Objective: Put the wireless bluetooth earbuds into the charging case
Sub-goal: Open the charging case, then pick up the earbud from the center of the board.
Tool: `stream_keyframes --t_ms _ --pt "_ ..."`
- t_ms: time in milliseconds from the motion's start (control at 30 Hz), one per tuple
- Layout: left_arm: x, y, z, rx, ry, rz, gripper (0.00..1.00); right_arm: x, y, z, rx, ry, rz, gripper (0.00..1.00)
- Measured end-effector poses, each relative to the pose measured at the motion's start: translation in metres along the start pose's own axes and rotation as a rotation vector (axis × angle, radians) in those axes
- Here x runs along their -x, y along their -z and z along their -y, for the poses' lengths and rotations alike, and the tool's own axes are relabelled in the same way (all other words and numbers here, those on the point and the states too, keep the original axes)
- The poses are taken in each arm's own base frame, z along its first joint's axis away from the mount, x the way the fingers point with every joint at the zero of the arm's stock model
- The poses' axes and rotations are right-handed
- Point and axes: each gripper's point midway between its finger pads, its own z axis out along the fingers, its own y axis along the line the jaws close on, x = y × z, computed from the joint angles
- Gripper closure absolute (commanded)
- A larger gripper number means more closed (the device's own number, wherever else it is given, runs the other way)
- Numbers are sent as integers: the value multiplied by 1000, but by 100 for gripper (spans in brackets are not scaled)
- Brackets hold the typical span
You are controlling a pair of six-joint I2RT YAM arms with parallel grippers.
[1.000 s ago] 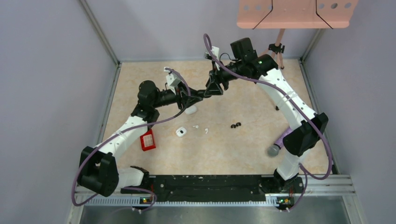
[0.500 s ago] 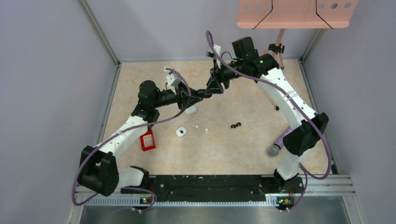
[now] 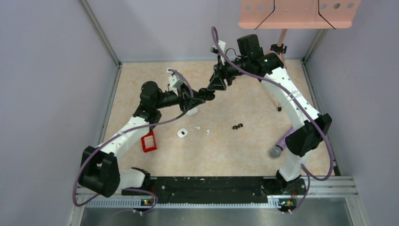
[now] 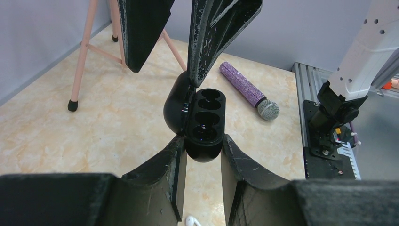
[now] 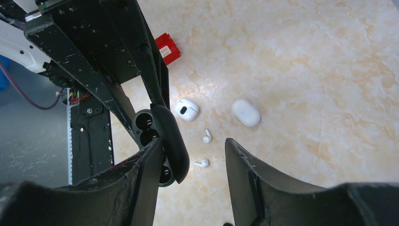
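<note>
Lid-opening looks to me like the step in hand. Up off the surface (image 3: 254,108), the left hand (image 4: 203,141) is clamped on the lower end of a black charging case (image 4: 205,115). The lid is swung back and both wells look bare. The right hand (image 4: 162,75) has its fingers spread, with one fingertip (image 4: 193,80) touching the lid's edge. The other finger stands off to the side, and the hand grips nothing.

No earbud is in yet. The black pair (image 3: 237,126) lies on the surface, well apart from the raised case. Two white earbuds (image 5: 206,137) lie near a small closed white case (image 5: 187,109).

Next, I'd say, the right hand has to leave the lid and drop to one black bud. It will need a fine pinch, since the bud is tiny and apt to skid, before it goes into a well.
</note>
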Motion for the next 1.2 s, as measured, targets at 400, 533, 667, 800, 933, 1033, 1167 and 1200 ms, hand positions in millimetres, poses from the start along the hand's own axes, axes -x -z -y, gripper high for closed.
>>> stream_keyframes --t_ms 400,533,667,800,933,1033,1167,1200 --pt "2 1 -7 47 55 12 100 32 13 -5 -26 33 63 47" --pt "3 3 -12 72 91 17 100 34 22 -9 -55 63 68 50" --pt "3 6 -15 87 113 20 100 7 36 -11 -92 38 28 57" --pt "4 12 -22 113 129 20 100 -54 49 -1 -164 -11 -69 67" --pt "9 23 -28 149 138 27 100 -142 51 -1 -205 -34 -235 71" --pt "13 30 -31 174 139 33 100 -191 47 2 -207 -52 -345 73" --pt "17 37 -33 202 146 38 100 -213 39 19 -219 -43 -404 74" --pt "18 39 -34 209 145 40 100 -217 35 25 -223 -38 -413 74"
